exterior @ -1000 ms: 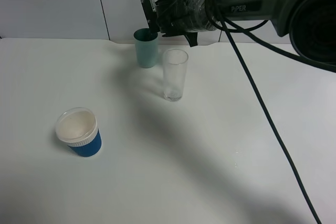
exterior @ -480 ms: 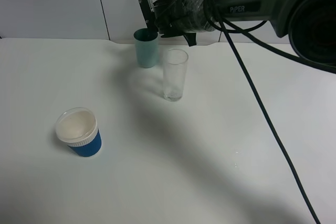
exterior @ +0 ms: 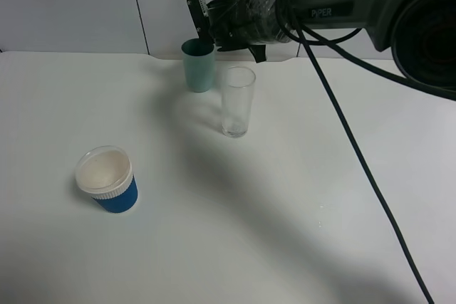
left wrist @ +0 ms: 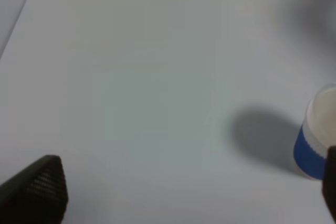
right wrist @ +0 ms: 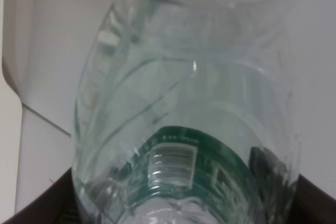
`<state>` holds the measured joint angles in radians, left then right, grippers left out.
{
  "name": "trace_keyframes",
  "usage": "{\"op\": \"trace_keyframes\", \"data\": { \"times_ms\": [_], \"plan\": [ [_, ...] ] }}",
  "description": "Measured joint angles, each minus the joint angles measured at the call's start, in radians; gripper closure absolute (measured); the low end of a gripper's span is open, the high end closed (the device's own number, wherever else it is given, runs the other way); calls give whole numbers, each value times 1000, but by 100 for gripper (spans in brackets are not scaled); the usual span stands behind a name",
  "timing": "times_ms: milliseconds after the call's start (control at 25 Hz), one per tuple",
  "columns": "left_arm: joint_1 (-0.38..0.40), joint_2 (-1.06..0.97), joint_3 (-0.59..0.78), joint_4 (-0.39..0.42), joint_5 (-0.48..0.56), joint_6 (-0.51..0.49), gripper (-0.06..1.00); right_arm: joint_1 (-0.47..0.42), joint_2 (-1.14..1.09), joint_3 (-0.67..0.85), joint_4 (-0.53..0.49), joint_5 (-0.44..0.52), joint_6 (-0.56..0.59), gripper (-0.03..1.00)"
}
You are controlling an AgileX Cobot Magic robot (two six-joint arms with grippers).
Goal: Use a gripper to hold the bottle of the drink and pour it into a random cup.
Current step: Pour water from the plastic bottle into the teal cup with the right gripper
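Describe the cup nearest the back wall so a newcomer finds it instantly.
On the white table, look to the far edge by the grey wall, under the right arm's end effector. The teal cup stands there, opaque, unlike the tall clear glass beside it and the blue cup nearer the camera.

White table; grey wall panels

- Bright, diffuse light; the white table carries only soft, pale shadows.
- Left wrist view blurred throughout (blue cup included).
- The bottle, very close, looks soft.
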<state>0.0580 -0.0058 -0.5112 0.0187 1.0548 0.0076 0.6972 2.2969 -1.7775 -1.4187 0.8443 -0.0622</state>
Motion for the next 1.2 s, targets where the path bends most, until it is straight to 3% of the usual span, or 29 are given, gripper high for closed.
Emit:
{"op": "trace_keyframes", "data": {
  "times_ms": [1200],
  "plan": [
    [0,0,0,0,0,0,-4,5,-11,-28,-5,18,-85,41]
  ]
}}
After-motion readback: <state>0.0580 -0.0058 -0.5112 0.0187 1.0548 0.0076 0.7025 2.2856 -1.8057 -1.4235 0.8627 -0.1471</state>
